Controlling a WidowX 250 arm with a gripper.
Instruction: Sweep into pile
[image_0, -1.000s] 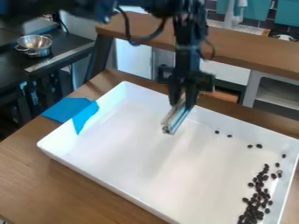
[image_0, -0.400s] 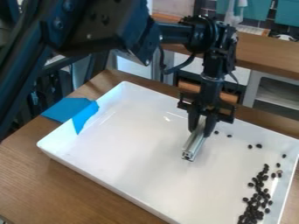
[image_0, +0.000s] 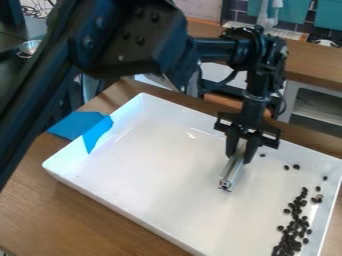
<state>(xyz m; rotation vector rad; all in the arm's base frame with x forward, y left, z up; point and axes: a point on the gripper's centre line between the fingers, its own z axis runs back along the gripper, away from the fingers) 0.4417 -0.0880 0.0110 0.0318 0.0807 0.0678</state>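
Inside tray (image_0: 153, 165), towards four o'clock, dark beans (image_0: 288, 245) lie clustered; fingers (image_0: 250, 153) clasp metal bar (image_0: 232, 175) by upper end, probably leaving lower end free to sweep stragglers (image_0: 296, 167) in.

I can't read any text, label, number or sign anywhere in my camera view.
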